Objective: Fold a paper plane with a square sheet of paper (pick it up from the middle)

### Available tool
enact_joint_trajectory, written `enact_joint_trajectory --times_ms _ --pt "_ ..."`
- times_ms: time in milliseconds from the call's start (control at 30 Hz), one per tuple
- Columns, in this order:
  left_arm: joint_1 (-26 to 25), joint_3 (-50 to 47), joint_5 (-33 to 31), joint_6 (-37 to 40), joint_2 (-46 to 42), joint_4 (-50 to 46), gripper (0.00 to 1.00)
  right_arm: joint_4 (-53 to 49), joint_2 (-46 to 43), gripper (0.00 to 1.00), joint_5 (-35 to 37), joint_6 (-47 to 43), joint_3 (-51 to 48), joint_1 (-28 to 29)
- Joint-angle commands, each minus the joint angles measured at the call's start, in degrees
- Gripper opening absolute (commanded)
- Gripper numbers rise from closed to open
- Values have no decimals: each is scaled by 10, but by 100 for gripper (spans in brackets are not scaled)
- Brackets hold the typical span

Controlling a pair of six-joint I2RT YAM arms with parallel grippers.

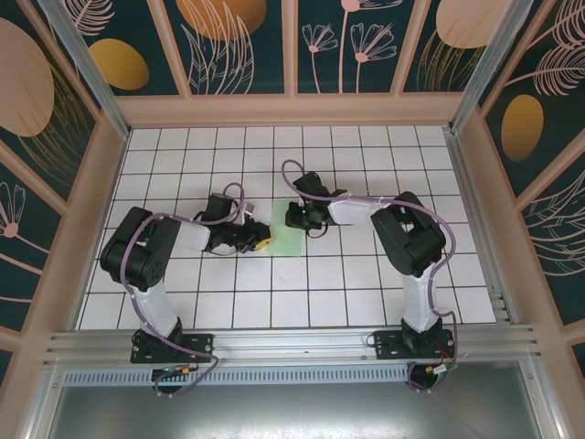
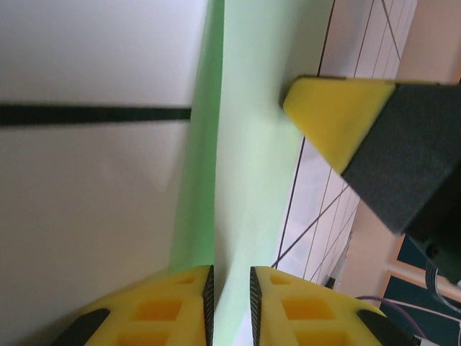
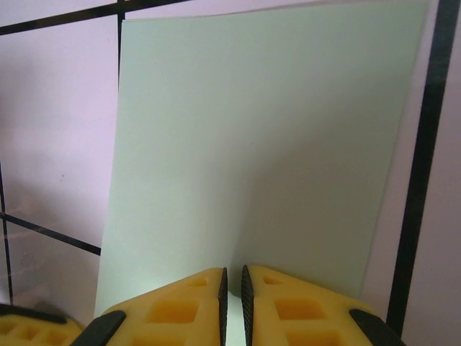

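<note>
Mint-green paper, with fingers at one edge and its middle, on the tiled table [image 1: 347, 293].
The square sheet of paper [image 1: 287, 240] lies mid-table between the two arms. The left fingers [image 2: 173, 310] are closed to a thin slit with the sheet's edge running into it, apparently pinched. The right fingers [image 3: 288, 310] are likewise almost shut over the sheet's middle. The sheet looks thin, light and limp. It will likely sag, slide on the smooth tiles, and crease or tear if tugged, so a gentle pinch at an edge, near its middle, seems safest.
</note>
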Motion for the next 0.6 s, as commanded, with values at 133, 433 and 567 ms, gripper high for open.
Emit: enact_joint_trajectory --times_ms 133,433,567 --pt "-16 -26 29 -11 -39 16 22 -46 22 19 9 20 8 -4" --pt "-20 -5 62 -57 -49 87 21 -43 25 19 -3 28 1 -4" --pt "-23 12 62 -51 -37 79 23 -33 21 19 -12 33 -6 -4"
